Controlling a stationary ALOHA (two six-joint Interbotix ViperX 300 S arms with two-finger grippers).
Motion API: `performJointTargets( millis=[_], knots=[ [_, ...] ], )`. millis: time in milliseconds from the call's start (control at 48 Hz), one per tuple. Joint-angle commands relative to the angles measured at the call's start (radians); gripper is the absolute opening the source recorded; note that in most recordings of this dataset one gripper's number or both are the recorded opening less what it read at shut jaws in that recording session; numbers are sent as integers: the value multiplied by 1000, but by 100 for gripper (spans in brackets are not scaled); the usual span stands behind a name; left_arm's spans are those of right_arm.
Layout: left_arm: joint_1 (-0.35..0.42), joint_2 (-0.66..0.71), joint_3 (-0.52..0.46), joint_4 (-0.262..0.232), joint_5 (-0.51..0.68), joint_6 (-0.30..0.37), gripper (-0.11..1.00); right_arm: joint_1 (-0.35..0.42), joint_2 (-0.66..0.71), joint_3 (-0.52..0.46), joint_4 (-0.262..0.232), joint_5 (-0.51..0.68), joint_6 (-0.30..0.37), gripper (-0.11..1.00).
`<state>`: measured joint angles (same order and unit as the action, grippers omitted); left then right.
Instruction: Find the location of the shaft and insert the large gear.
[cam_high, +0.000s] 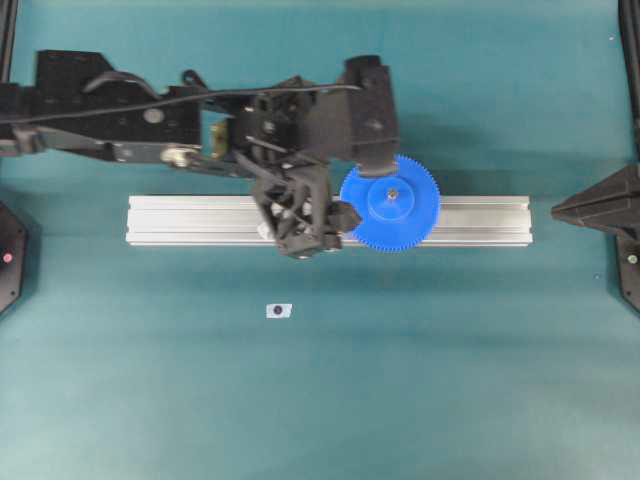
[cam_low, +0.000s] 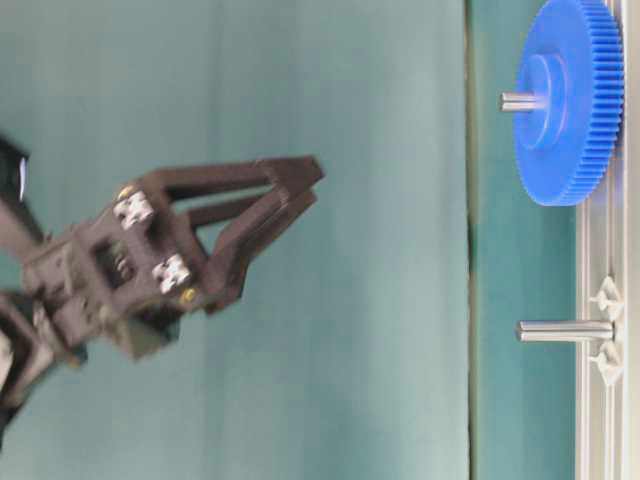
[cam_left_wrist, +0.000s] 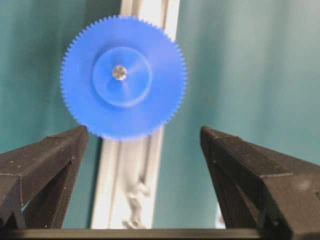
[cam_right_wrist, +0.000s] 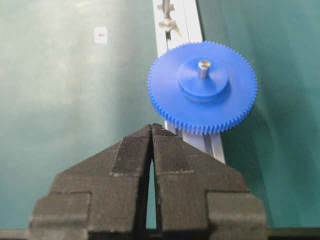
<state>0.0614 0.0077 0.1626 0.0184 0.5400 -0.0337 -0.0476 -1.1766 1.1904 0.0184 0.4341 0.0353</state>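
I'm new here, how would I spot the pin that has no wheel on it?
Find the long ribbed aluminium rail lying on the teal table. Beside the toothed bright blue plastic gear, a bare grey metal pin stands between two clear plastic feet; unlike the gear's pin, it carries nothing.

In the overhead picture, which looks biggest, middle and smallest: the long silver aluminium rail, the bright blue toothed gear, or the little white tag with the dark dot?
1. Silver aluminium rail
2. Bright blue gear
3. Small white tag

Matte black left claw (cam_low: 295, 190) with silver screws, ribbed pads.
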Motion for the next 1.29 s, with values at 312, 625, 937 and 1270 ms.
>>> performJointTargets(
  millis=[312,625,937,1270],
  knots=[
    [-6,-143,144,3,-170,-6,89,-2,-8,-9,0,-3,8,5],
    [-8,-218,270,2,-275,-8,89,-2,-32,-5,0,2,8,5],
    [-11,-258,360,3,-383,-8,89,-2,-32,8,0,-6,8,5],
    [-12,-258,368,3,-442,-5,89,-2,-32,11,0,-6,8,5]
  ],
)
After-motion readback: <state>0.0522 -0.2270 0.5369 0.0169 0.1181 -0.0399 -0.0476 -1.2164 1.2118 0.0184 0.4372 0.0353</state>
